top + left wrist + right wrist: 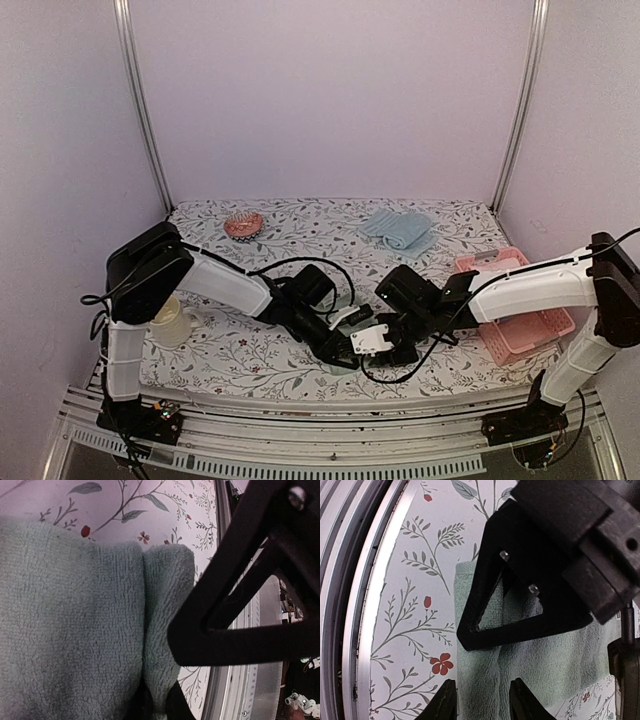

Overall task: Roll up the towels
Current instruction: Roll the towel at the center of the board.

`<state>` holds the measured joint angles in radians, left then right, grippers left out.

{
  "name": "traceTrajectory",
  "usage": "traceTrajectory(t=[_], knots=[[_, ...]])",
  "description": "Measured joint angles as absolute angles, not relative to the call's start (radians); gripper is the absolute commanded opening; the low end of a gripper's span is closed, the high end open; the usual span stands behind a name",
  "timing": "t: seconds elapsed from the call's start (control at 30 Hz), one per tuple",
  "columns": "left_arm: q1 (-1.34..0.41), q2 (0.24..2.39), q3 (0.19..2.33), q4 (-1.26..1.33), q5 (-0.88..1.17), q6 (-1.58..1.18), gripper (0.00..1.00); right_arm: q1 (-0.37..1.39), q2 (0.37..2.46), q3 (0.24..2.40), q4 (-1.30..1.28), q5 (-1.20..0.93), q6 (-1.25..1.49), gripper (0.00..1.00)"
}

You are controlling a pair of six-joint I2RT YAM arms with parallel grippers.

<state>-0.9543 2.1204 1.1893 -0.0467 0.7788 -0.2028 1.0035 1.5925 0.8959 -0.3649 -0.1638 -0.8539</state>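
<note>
From above, the left gripper (340,350) and the right gripper (385,345) meet low over the near middle of the floral-patterned white tabletop (250,365). Only a sliver of the pale green terry towel (343,367) peeks out beneath them. A light blue folded towel (398,230) lies near the far edge, well apart from both arms. A pink slatted plastic basket (525,330) sits at the right and a cream cup (172,325) at the left.

In the left wrist view we see the pale green terry towel (65,630) filling the left half of the frame, with a rolled edge (167,605) running along its right side. A black triangular finger frame (220,575) crosses above that roll. The left claw is closed on the towel.

In the right wrist view the right gripper (481,702) has its two black fingertips (445,702) straddling the towel's rolled edge (477,670). Another black triangular finger (482,580) rests on the towel just ahead.
</note>
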Motion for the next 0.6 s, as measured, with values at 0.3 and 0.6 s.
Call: traceTrajectory(t=[0.3,0.6], knots=[[-0.949,2.121,1.191,-0.048,0.781,-0.206,0.1,1.017,1.671,0.896,-0.347,-0.162,-0.886,0.16],[-0.949,1.948,1.042,-0.041,0.678,-0.152,0.42,1.017,1.703,0.925,-0.377,-0.222,-0.898,0.03]])
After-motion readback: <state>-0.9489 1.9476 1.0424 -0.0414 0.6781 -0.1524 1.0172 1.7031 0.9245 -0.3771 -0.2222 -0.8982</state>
